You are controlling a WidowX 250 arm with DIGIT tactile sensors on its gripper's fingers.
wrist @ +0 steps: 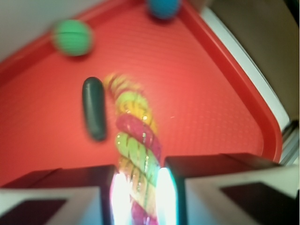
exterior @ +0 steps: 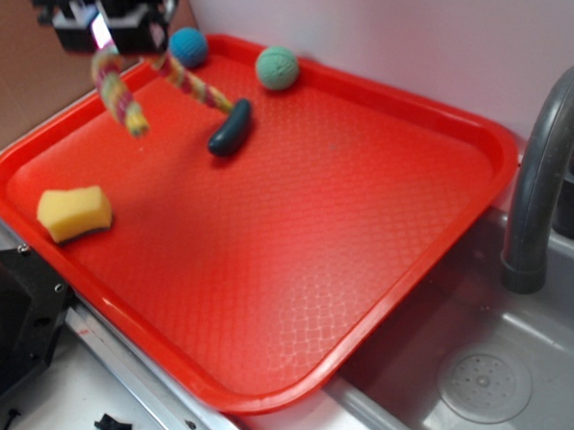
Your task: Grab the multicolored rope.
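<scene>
The multicolored rope, banded pink, yellow and white, hangs from my gripper over the far left corner of the red tray. One end dangles free at the left. The other end trails down to the tray beside the dark green pickle-shaped piece. In the wrist view the rope runs between my two fingers, and the gripper is shut on it. The green piece lies to the rope's left there.
A blue ball and a green ball sit at the tray's far edge. A yellow sponge lies at the tray's left. A grey sink with a dark faucet is to the right.
</scene>
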